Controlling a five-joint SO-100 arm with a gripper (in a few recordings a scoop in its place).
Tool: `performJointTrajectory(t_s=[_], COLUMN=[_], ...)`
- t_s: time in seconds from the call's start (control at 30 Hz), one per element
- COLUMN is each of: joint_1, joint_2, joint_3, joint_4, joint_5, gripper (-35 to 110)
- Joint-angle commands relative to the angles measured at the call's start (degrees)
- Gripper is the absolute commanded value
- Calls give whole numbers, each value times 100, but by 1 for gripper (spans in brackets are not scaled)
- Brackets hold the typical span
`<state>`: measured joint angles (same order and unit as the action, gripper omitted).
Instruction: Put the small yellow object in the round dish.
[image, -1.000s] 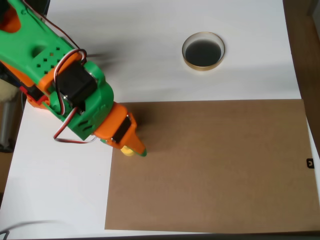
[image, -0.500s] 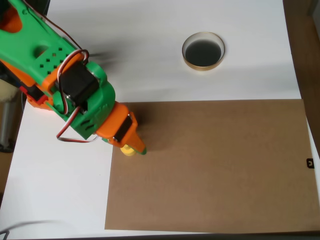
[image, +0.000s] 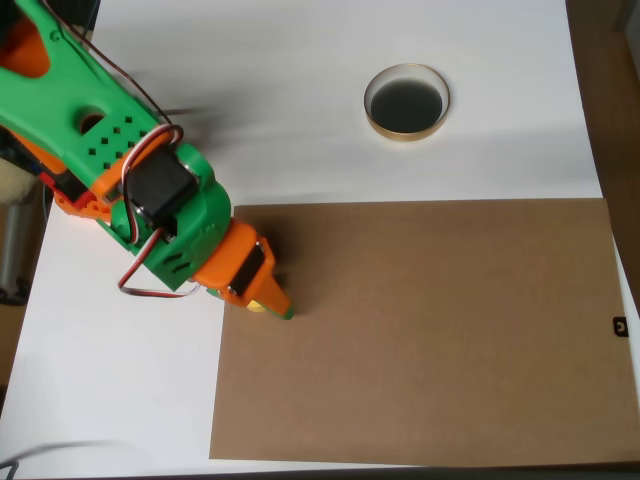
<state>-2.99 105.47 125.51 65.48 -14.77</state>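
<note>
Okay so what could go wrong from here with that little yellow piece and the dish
1. The end effector covers most of the yellow piece in the overhead view, so the grip can't be confirmed; a tiny piece could slip or be nudged across the brown sheet.
2. The dish sits well apart on the white surface and is small; a loose hold may drop the piece on the way or miss the rim.

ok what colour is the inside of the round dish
Dark, blackish inside the dish, with a tan-gold rim, seen in the overhead view.
</note>
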Motion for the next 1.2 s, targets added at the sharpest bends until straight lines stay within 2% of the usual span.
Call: performJointTrajectory(t_s=[0.0, 0.5, 1.17], joint_1=[-97, -158, -237], joint_2=[158, 35, -299], joint_3=[-9, 255, 299], joint_4=[0, -352, -729], joint_5=[-53, 35, 141], gripper=[25, 20, 0])
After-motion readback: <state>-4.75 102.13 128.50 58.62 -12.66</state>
